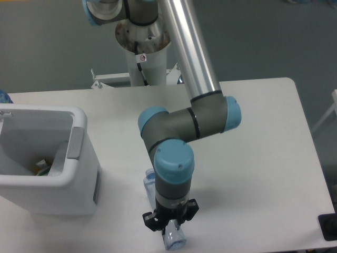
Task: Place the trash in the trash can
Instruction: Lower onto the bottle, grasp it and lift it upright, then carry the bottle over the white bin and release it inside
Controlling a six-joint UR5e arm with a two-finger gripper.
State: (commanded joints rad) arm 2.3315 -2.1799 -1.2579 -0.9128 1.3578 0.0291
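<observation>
The gripper [169, 224] sits over the plastic bottle [173, 240]; whether clamped, I cannot tell; the trash can [79, 174] is at nine o'clock.

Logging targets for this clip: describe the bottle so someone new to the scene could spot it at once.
Start at the big white trash can on the left of the table. Right of it, near the front edge, the gripper hangs low. The bottle is what it sits over, clamped or not I cannot tell: clear plastic, mostly hidden by the wrist.
</observation>
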